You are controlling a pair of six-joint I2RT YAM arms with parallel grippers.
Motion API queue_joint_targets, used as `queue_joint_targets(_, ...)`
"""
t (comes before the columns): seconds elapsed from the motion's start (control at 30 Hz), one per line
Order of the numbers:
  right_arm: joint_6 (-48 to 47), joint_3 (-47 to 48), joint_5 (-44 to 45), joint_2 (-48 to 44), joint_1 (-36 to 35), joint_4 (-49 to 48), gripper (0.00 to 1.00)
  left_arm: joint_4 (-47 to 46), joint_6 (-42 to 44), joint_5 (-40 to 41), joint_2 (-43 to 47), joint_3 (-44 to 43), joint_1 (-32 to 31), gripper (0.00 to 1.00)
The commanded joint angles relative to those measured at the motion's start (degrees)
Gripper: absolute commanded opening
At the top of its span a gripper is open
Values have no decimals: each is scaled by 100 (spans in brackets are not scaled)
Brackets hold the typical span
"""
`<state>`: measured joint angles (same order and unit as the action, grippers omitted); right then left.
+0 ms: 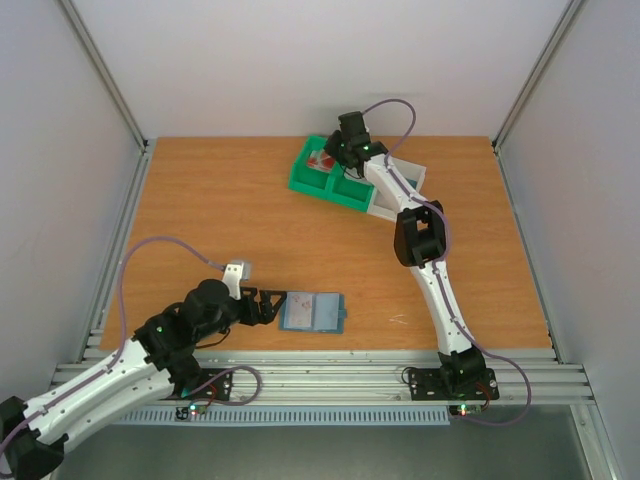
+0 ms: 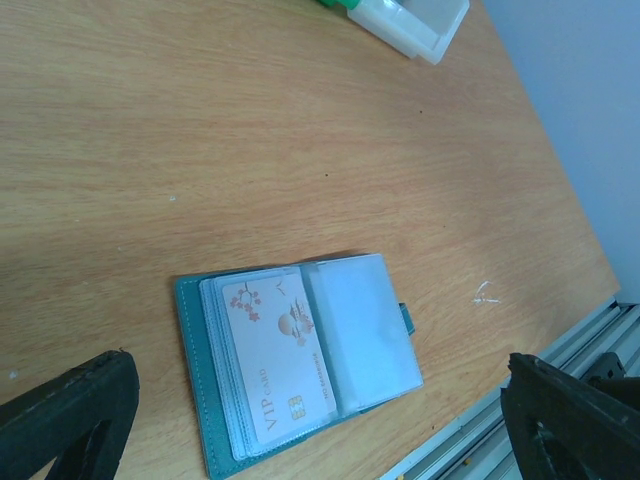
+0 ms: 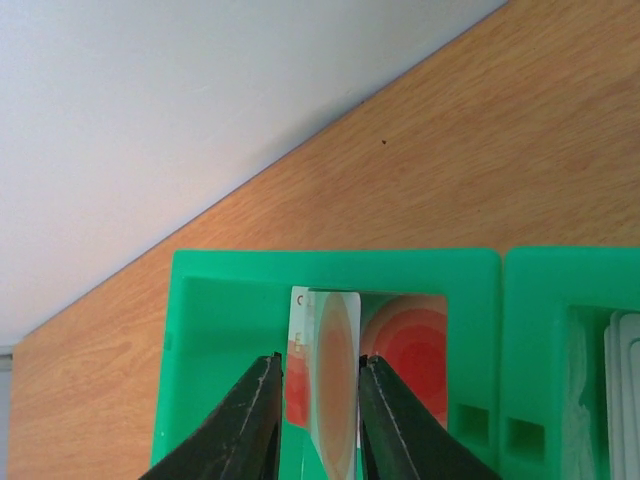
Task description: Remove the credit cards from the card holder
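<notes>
Across the wooden worktop (image 1: 220, 220), a green plastic tray (image 1: 300, 182) sits far. The open blue-grey bifold card holder (image 1: 312, 312) lies directly ahead of the widely spread left hand (image 1: 268, 306), a white patterned credit card (image 2: 280, 355) sleeved lengthwise toward it. The right hand (image 3: 318, 365) flanks a red-marked white card (image 3: 335, 400) above the tray; whether it is clenched or has released, I cannot tell.

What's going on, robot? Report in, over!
Left claw open, beside the open card holder. Right claw over the green tray, red-marked card between its fingers, grip unclear. VIP card still in holder. Nothing in the way.
</notes>
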<state>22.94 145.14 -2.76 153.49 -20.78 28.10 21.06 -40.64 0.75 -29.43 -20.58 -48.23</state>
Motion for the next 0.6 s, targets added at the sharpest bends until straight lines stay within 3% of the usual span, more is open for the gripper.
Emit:
queue_joint_targets(0.0, -271, 225, -44, -182, 41, 186, 24, -3, -53, 34, -134, -154, 6, 99)
queue_joint_targets(0.17, -539, 225, -155, -479, 47, 444, 30, 157, 157, -314, -436, -305, 6, 99)
queue_joint_targets(0.57, -1186, 171, -321, -1295, 15, 1480, 37, 971, -27, 91, -700, -551, 9, 99)
